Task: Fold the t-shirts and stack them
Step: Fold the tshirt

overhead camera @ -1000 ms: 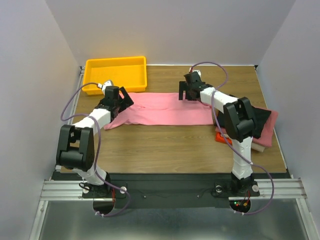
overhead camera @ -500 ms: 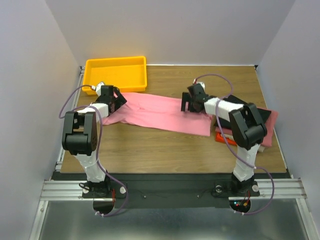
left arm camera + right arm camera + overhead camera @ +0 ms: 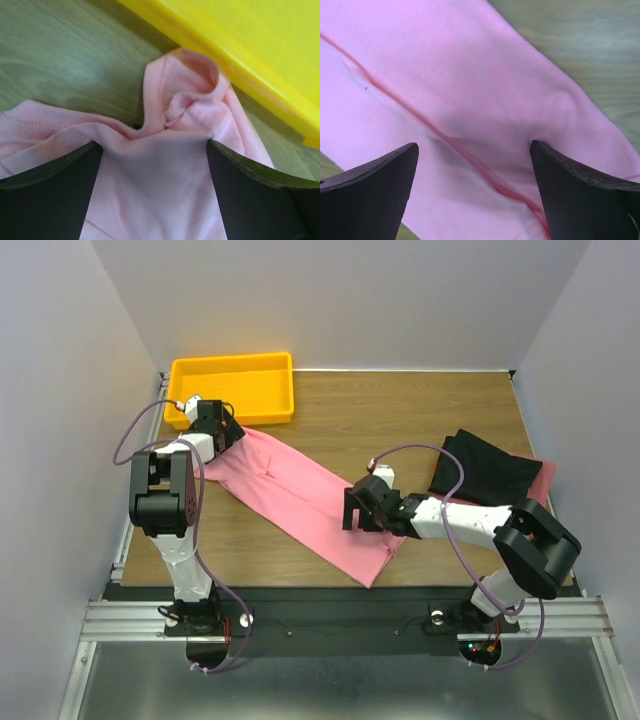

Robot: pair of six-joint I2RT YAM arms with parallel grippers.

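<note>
A long pink t-shirt (image 3: 290, 490) lies in a diagonal band from beside the yellow tray down to the near edge. My left gripper (image 3: 222, 432) is at its far left end, open, fingers straddling bunched pink cloth (image 3: 190, 110) with the collar fold just ahead; the left gripper (image 3: 155, 150) stands wide. My right gripper (image 3: 352, 510) rests on the shirt's near end, also open, and the right gripper (image 3: 474, 150) straddles flat pink cloth (image 3: 445, 65) with a seam running between the fingers. A folded black t-shirt (image 3: 485, 472) lies at the right on a pink one (image 3: 546, 480).
A yellow plastic tray (image 3: 232, 362) stands at the far left corner; its wall (image 3: 240, 45) is right beside the left gripper. Bare wooden table (image 3: 380, 410) shows behind the shirt. The right arm stretches low across the near right of the table.
The right gripper has swung from the far middle toward the near edge and the left toward the tray; the pink shirt turned with them from lying across to lying diagonally.
</note>
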